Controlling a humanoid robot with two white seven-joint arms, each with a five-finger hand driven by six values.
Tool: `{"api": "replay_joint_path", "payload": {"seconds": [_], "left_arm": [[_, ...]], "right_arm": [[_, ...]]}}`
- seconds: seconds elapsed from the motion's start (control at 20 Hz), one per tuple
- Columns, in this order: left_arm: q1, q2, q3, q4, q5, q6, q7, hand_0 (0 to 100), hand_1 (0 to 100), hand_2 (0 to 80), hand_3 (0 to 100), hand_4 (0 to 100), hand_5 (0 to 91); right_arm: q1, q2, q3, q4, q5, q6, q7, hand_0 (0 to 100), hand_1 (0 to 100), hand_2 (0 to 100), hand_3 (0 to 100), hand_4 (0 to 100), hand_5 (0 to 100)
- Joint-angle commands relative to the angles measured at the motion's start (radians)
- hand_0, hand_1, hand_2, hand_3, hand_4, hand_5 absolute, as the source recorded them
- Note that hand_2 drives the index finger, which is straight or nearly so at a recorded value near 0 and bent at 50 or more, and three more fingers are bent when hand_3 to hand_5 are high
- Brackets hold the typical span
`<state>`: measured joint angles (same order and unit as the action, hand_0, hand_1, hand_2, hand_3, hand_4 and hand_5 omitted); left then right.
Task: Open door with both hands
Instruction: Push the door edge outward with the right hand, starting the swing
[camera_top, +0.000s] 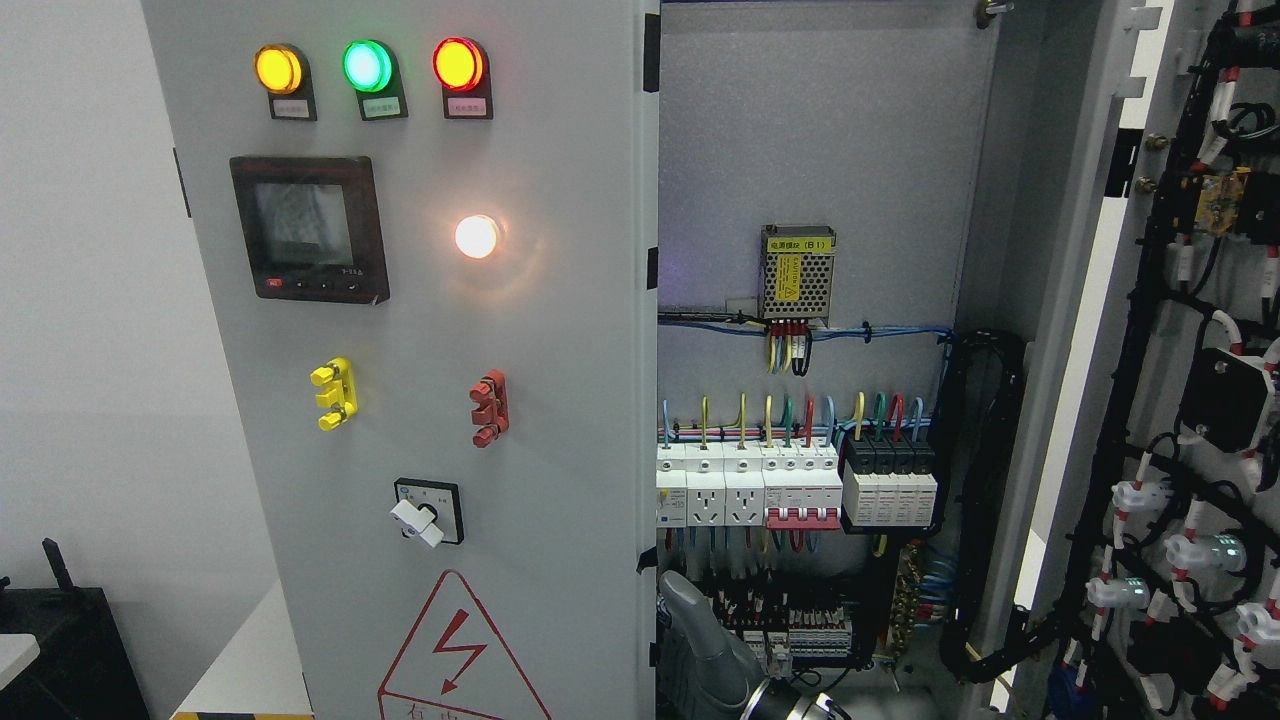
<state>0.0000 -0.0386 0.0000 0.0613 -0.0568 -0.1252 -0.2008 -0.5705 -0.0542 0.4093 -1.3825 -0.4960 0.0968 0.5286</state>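
The grey cabinet's left door (540, 330) stands shut or nearly so. It carries three lamps, a small display, a lit white lamp and a rotary switch. The right door (1180, 420) is swung wide open at the picture's right, and its wired inner side faces me. Between the two doors the cabinet interior (820, 150) is exposed, with breakers (800, 490) and coloured wires. My right hand (700, 640), grey, comes up from the bottom edge just right of the left door's free edge (648, 400), low in the opening. Whether it touches that edge is unclear. The left arm is out of view.
A small power supply (797, 273) is mounted on the back plate. Black cable bundles (985, 500) run down the cabinet's right side. At the lower left, beside a white wall, stand a white surface (250, 660) and a dark object (60, 640).
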Motion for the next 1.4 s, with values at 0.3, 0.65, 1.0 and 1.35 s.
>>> {"api": "replay_joint_path", "payload": {"seconds": [0.3,0.65,1.0,1.35], "left_arm": [[-0.009,0.000,0.008,0.000,0.000,-0.001,0.000,0,0,0.0,0,4,0.0],[-0.009,-0.001,0.008,0.000,0.000,-0.001,0.000,0,0,0.0,0,4,0.0],[-0.009,-0.001,0.008,0.000,0.000,-0.001,0.000,0,0,0.0,0,4,0.0],[-0.009,-0.001,0.008,0.000,0.000,-0.001,0.000,0,0,0.0,0,4,0.0]], "right_arm": [[0.034,0.007,0.052,-0.063,-0.001,0.003,0.013,0,0,0,0,0,0],[0.049,0.008,0.069,-0.107,-0.039,0.001,0.051,0,0,0,0,0,0],[0.060,0.008,0.085,-0.147,-0.062,0.001,0.056,0,0,0,0,0,0],[0.081,0.019,0.129,-0.193,-0.062,0.001,0.056,0,0,0,0,0,0]]}}
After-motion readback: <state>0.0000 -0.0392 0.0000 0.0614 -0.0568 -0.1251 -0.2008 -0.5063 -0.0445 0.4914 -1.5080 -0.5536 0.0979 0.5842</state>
